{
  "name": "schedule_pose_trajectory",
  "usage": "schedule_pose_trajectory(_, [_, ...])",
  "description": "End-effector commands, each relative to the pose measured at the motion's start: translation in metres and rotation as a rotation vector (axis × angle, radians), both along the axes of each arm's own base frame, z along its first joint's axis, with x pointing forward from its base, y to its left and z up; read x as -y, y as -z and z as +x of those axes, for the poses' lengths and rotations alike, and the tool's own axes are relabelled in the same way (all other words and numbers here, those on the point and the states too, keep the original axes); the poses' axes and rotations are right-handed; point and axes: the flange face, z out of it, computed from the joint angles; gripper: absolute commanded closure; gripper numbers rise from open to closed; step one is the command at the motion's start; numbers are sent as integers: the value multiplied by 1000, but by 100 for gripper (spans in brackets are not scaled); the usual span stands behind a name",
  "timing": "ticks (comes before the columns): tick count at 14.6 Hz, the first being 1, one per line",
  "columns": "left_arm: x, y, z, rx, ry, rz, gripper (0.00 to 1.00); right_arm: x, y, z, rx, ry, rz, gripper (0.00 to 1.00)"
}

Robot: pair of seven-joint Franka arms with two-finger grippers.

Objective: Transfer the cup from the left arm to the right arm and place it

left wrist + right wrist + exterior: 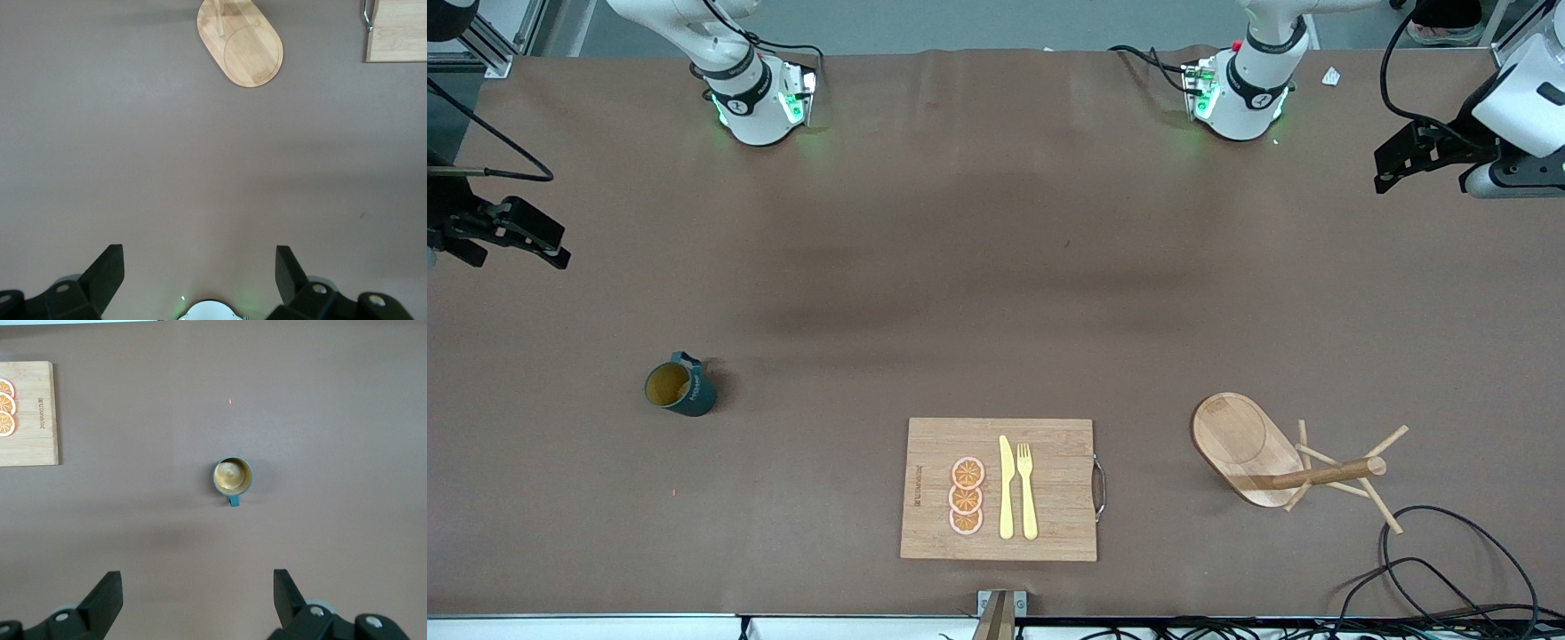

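Observation:
The cup (680,388), a dark teal mug with a tan-yellow inside, stands upright on the brown table toward the right arm's end. It also shows in the right wrist view (232,477), seen from above with its handle visible. My right gripper (560,249) is open and empty, up in the air at the right arm's edge of the table, well apart from the cup. Its fingers frame bare table in the right wrist view (197,590). My left gripper (1380,173) is open and empty, raised at the left arm's end (200,267).
A wooden cutting board (1049,524) with orange slices, a yellow knife and a fork lies near the front edge. A wooden mug rack (1245,440) with an oval base and pegs stands toward the left arm's end (241,47). Black cables (1449,569) lie at the front corner.

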Motion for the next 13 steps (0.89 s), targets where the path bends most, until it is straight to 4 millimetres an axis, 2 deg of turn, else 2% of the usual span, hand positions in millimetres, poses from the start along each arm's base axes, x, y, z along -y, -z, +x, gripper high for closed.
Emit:
schedule_pose_trajectory(1, [3, -3, -6, -9, 20, -8, 0, 1, -1, -9, 2, 10, -16, 0])
schedule_pose_trajectory(5, [12, -3, -13, -12, 38, -6, 0, -1, 0, -9, 0, 7, -16, 0])
schedule_pose_trajectory(9, [10, -11, -8, 8, 38, -8, 0, 0, -2, -10, 2, 9, -16, 0])
schedule_pose_trajectory(13, [17, -12, -3, 11, 45, -12, 0, 0, -3, -11, 5, 9, -14, 0])
